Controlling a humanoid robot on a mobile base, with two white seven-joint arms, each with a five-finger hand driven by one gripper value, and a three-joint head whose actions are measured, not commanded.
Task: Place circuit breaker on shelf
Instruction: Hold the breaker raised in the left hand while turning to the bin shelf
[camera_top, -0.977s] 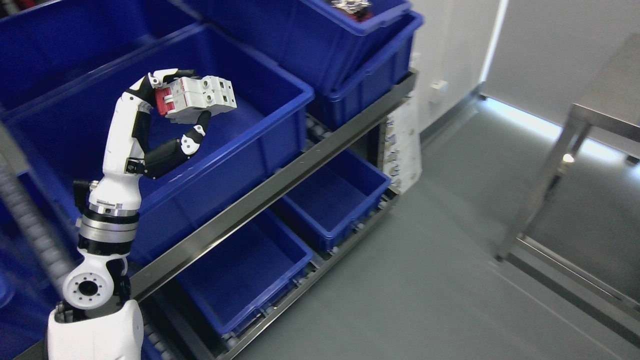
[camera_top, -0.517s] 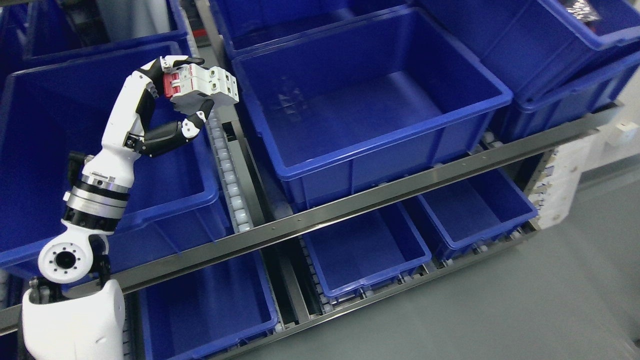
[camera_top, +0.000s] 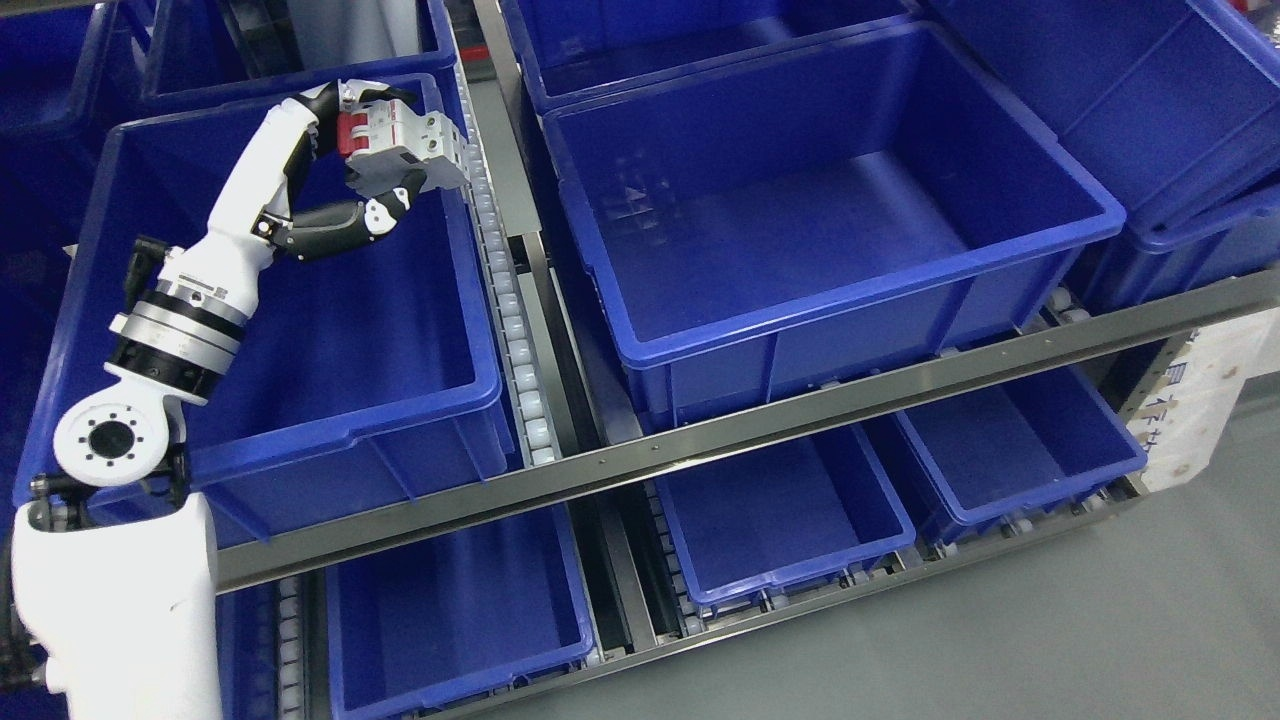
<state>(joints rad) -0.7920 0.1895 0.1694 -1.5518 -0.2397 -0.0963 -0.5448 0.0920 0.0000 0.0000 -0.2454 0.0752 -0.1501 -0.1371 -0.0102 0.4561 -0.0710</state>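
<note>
Blue bin (camera_top: 300, 420) open below; left robot hand (camera_top: 375, 150) grips circuit breaker (camera_top: 405, 150) near right rim.

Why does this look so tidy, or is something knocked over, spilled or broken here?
Nothing stands out. The blue bins sit squarely on the shelf rails, unbroken and with nothing spilled. The left hand holds the circuit breaker at the far right corner of the left bin.

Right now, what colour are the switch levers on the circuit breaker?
Red, on a white circuit breaker; the head view shows it, the only view.
</note>
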